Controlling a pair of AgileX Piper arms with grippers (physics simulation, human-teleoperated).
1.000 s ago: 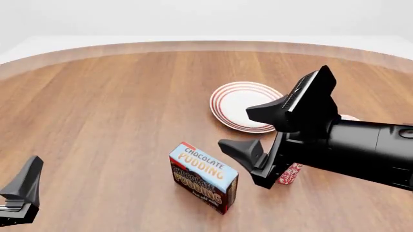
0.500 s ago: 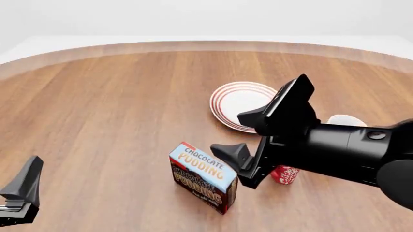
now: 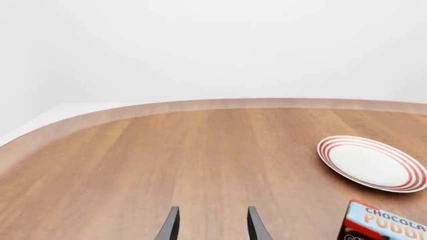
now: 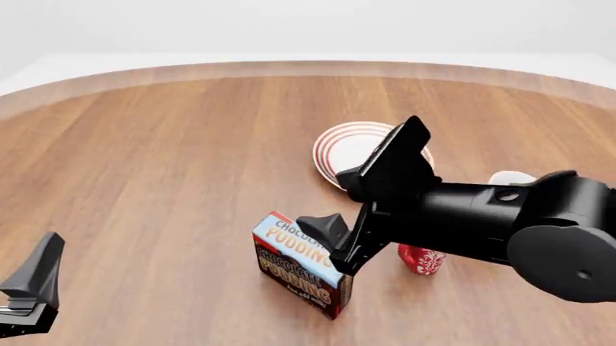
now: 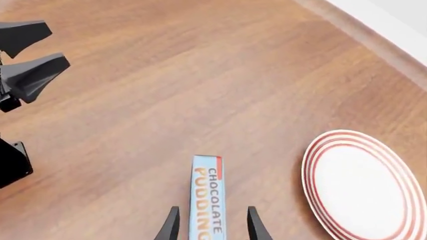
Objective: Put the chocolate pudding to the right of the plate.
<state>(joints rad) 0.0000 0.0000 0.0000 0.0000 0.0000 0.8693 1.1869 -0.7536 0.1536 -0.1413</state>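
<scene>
The chocolate pudding (image 4: pixel 304 264), a small rectangular carton with a light-blue top and a dark brown and red front, stands on the brown wooden bench (image 4: pixel 173 166) directly under the right tool (image 4: pixel 347 200), whose fingers are spread wide and hold nothing. In the right wrist view the carton's narrow blue top (image 5: pixel 206 200) runs straight out between the two fingertips, one finger (image 5: pixel 169 226) just to each side of it and neither touching, so the line-up looks good for a grasp across the thin dimension. The step in hand seems to be the descent and close: it would go best by lowering straight down without drifting sideways, since a fingertip landing on the top edge could tip the upright carton, and closing only once both fingers reach well down its broad faces. Beyond the tool lies the round white plate with red rings (image 4: pixel 358 148), and on the tool's right a small red patterned cup (image 4: pixel 422 259) and a white mug (image 4: pixel 510 178) stand near the target side, so the carry should clear them. The left tool (image 4: pixel 34 285) sits well apart, open and idle.
</scene>
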